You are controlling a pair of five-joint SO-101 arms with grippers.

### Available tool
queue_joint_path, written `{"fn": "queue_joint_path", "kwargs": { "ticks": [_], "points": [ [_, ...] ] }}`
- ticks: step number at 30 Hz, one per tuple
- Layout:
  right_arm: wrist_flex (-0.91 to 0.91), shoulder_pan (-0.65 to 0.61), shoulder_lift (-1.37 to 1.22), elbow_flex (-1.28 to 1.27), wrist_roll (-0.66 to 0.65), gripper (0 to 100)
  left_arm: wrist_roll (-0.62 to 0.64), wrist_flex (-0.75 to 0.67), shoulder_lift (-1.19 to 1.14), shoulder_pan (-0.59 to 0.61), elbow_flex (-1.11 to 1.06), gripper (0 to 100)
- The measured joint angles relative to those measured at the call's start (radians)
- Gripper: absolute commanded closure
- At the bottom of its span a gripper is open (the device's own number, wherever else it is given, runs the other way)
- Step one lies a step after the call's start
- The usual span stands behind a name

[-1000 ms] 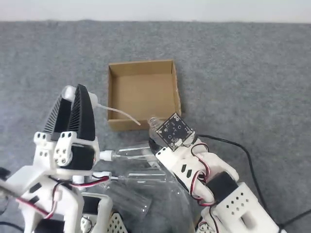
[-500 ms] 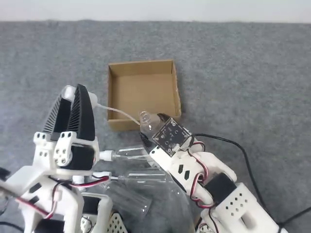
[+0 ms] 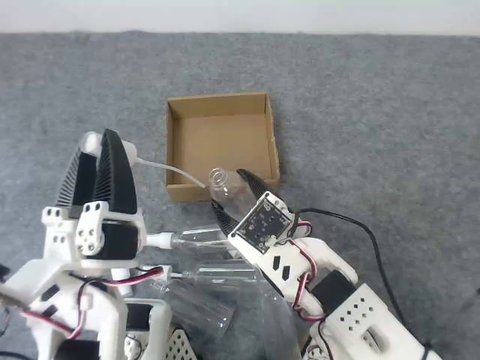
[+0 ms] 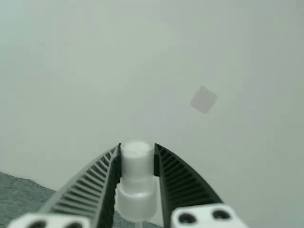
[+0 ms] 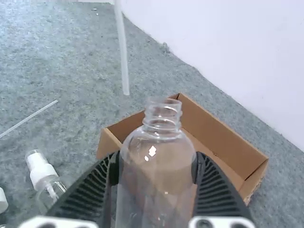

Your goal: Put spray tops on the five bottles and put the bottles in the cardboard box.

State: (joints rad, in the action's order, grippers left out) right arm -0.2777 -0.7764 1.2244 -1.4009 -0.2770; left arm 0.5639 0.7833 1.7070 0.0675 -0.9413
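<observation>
Just short of the cardboard box (image 3: 216, 100), seen from overhead, the right gripper (image 3: 229, 192) clamps a clear, uncapped bottle (image 3: 220, 180). Its arm rises from the table's near edge so the open neck tilts toward the box's near wall, apparently to offer the mouth for capping. On the left arm's side of the box, the left gripper (image 3: 101, 142) stands raised and roughly level. It pinches a white spray top (image 3: 169, 168), whose thin dip tube slants down to end just beside the bottle's neck. A capped bottle (image 3: 201, 238) lies on the grey carpet, nearer the arms than the box, seemingly waiting to be boxed.

From the left wrist, the left gripper (image 4: 137, 149) points at a blank wall, its ribbed jaws squeezed flat against the spray top (image 4: 137, 164).

From the right wrist, the right gripper (image 5: 156, 161) grips the bottle (image 5: 163, 114) by its shoulders, neck upright, with the cardboard box (image 5: 223, 137) directly behind it. The dip tube (image 5: 122, 47) hangs beside and above the mouth, apart from it. By the look of things, the tube's tip has yet to be lined up over the opening. A finished bottle (image 5: 42, 176) lies near the box's front corner.
</observation>
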Motion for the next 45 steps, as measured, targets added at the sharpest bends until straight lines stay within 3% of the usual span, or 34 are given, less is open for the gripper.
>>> {"fn": "queue_joint_path", "kwargs": {
  "ticks": [41, 45],
  "points": [
    [0.009, -0.063, 0.000, -0.017, -0.058, 91.6, 0.000, 0.000, 0.000, 0.000, -0.014, 99],
    [0.009, -0.063, 0.000, -0.017, -0.057, 91.6, -0.006, -0.048, 0.000, 0.002, -0.066, 99]
  ]
}}
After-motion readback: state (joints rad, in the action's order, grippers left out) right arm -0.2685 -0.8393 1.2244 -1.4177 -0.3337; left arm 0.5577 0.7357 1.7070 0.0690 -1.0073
